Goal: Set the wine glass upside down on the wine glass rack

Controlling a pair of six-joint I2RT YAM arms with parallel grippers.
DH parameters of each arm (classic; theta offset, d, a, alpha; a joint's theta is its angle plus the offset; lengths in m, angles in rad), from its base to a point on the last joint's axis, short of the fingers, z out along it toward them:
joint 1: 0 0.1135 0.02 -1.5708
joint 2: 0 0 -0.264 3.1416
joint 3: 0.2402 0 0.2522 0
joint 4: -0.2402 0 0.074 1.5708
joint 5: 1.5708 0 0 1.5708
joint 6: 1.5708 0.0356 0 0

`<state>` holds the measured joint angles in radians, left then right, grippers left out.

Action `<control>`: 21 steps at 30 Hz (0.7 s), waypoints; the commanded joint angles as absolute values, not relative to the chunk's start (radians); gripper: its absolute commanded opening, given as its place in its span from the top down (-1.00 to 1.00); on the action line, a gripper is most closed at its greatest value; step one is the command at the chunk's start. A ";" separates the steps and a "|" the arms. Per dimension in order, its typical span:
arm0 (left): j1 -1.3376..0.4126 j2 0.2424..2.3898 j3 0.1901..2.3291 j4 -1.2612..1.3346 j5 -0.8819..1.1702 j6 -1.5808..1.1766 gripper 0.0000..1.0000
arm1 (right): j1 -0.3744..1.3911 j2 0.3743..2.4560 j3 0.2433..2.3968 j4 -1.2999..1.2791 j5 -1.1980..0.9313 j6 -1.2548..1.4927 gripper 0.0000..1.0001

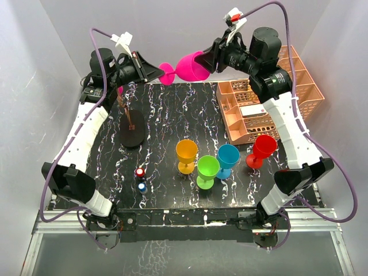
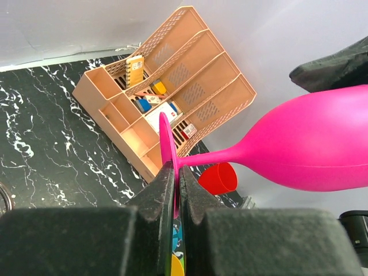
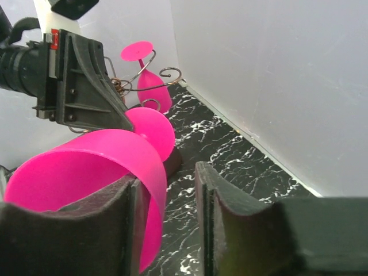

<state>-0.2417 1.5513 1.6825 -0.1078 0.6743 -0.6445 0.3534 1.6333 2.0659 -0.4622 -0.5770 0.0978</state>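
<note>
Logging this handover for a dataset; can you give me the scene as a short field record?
held: pink wine glass, lying sideways in the air
left gripper: shut on its foot
right gripper: open, bowl rim between its fingers
wine glass rack: second pink glass hanging upside down on it
standing upright: orange glass, green glass, blue glass, red glass

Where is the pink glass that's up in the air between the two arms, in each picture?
Top view: pink glass at top centre, lying sideways in the air.
Left wrist: its bowl fills the right side.
Right wrist: its bowl is at lower left.
Shared landmark: the black marbled table, in all three.
</note>
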 commanded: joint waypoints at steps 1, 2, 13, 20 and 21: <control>-0.227 1.495 1.706 -0.109 0.704 -0.601 1.00 | 0.353 1.589 2.071 -0.437 -0.538 0.042 0.02; -0.219 1.490 1.712 -0.116 0.703 -0.596 1.00 | 0.352 1.583 2.069 -0.446 -0.524 0.031 -0.10; -0.086 1.426 1.841 -0.300 0.485 -0.382 1.00 | 0.340 1.533 2.076 -0.519 -0.419 -0.056 -0.61; -0.075 1.373 1.893 -0.379 0.164 -0.146 1.00 | 0.332 1.513 2.000 -0.510 -0.384 -0.054 -0.65; -0.072 1.373 1.899 -0.381 0.131 -0.111 1.00 | 0.330 1.509 1.976 -0.500 -0.368 -0.055 -0.65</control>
